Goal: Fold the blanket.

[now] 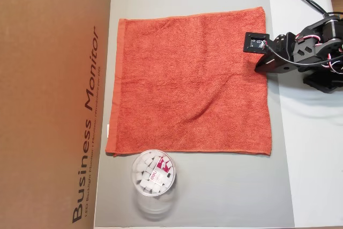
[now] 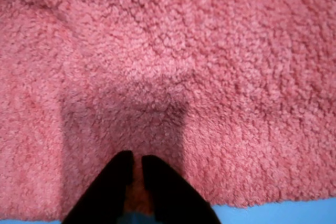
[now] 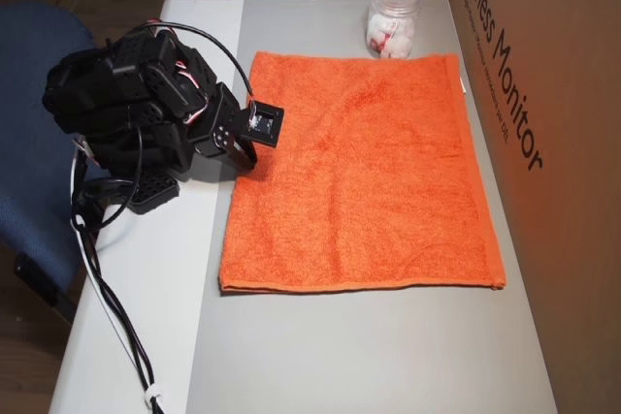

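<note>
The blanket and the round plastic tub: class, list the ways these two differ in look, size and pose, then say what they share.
Size: the blanket covers far more surface than the plastic tub.
Look: the blanket is opaque orange-red terry cloth; the tub is clear, showing white pieces inside.
Pose: the blanket lies flat, folded in half; the tub stands upright beside one blanket edge.
Shared: both rest on the grey mat.

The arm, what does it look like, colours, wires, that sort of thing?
The arm is all black, built from blocky angular segments. Thin red, white and black wires loop along its joints, and a black cable trails off its base across the table. A small square black camera module sits at its wrist. In the wrist view the gripper shows as two plain black, tapering fingers with no markings.
</note>
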